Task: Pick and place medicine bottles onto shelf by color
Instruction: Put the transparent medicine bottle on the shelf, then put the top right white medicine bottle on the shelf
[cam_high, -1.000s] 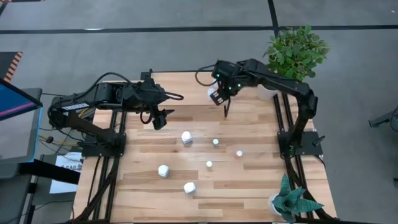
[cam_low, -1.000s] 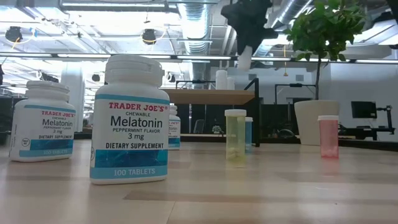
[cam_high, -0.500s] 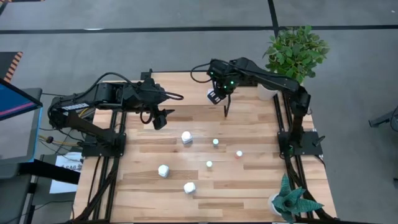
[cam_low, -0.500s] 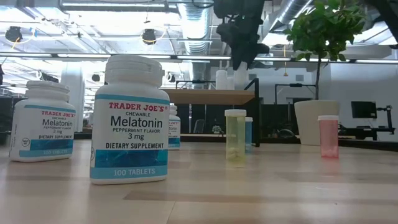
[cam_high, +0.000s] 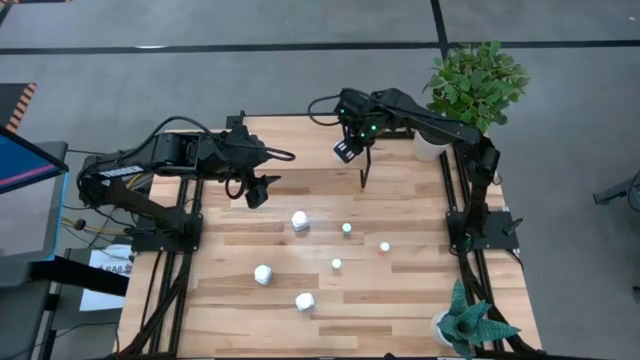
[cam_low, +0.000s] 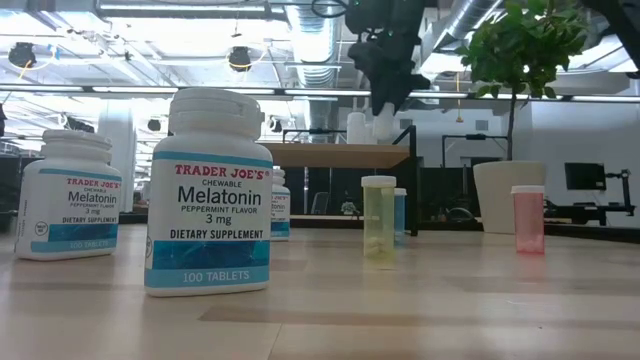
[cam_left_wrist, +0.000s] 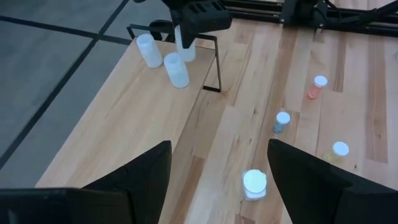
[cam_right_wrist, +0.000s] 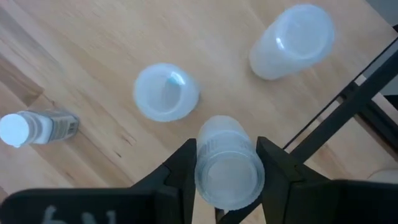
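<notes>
The shelf (cam_low: 330, 155) stands at the table's far edge, with two pale bottles (cam_right_wrist: 166, 92) (cam_right_wrist: 292, 40) upright on its light-wood top (cam_right_wrist: 224, 50). My right gripper (cam_high: 345, 152) hangs over it, shut on a third pale bottle (cam_right_wrist: 228, 177). My left gripper (cam_high: 258, 192) waits open above the table's left half, touching nothing. Three chunkier white bottles (cam_high: 299, 220) (cam_high: 263, 273) (cam_high: 305, 301) and small ones (cam_high: 346, 228) (cam_high: 336, 264) (cam_high: 384, 246) stand on the table. My right gripper pinches the pale bottle's side walls (cam_right_wrist: 202, 155) between its two fingers, just below the top. The fingers come from above, pointing steeply down. The bottle stays upright under them, close over the shelf top; whether its base rests there I cannot tell.
A leafy plant in a white pot (cam_high: 475, 85) stands at the far right corner, a spiky one (cam_high: 470, 325) at the near right corner. The shelf's black leg (cam_high: 362, 175) reaches onto the table. Bare wood lies between the shelf and the scattered bottles.
My right gripper has carried the pale bottle down and a little toward the table's left, closer to the shelf top beside the other two bottles. The bottle has stayed upright in the hold.
</notes>
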